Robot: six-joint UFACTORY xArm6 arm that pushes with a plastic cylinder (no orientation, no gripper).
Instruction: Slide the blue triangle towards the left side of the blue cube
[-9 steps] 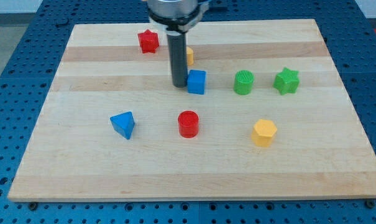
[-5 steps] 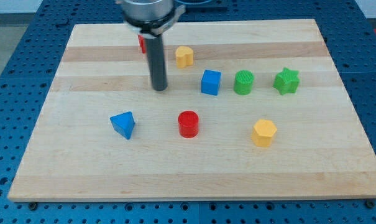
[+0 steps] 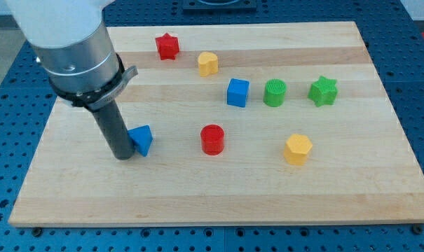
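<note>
My arm is cut off by the view's top edge, so only its lower section shows. The rod covers the left part of the blue triangle; I cannot tell whether my tip touches it. The desk is cut slightly at its bottom right corner by the view's right edge.

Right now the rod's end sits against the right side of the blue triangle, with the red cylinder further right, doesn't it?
Not quite. In the camera view my tip sits against the left side of the blue triangle, not its right. The rest holds: the red cylinder lies further toward the view's right.
</note>
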